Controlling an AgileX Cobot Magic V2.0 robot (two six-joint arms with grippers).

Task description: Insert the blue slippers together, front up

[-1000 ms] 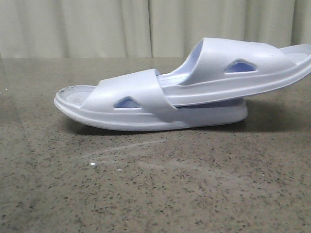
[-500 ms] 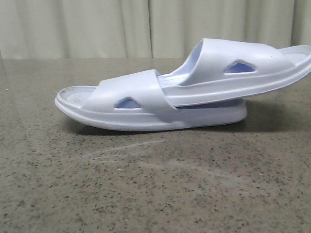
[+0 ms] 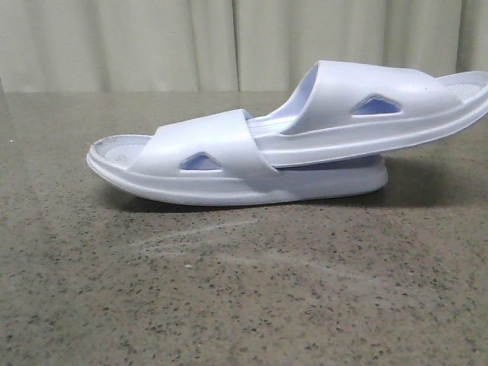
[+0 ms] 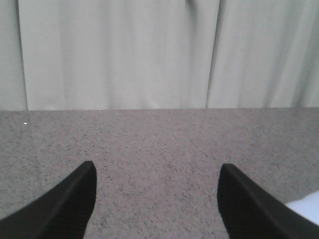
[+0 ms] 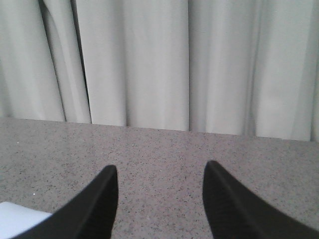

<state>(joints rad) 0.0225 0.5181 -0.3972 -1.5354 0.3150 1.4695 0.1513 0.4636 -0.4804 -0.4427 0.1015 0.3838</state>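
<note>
Two pale lavender-blue slippers lie on the speckled stone table [image 3: 229, 305] in the front view. The lower slipper [image 3: 206, 160] lies flat, its toe to the left. The upper slipper [image 3: 381, 107] rests on it, one end pushed under the lower strap, its other end raised at the right. Neither gripper shows in the front view. My left gripper [image 4: 155, 172] is open and empty over bare table; a pale slipper corner [image 4: 306, 208] shows beside one finger. My right gripper [image 5: 160, 174] is open and empty; a pale slipper corner [image 5: 20, 219] shows beside one finger.
Pale curtains [image 3: 229, 42] hang behind the table's far edge. They also fill the upper part of the left wrist view [image 4: 124, 50] and the right wrist view [image 5: 149, 59].
The slippers have settled slightly; otherwise nothing has visibly moved.
</note>
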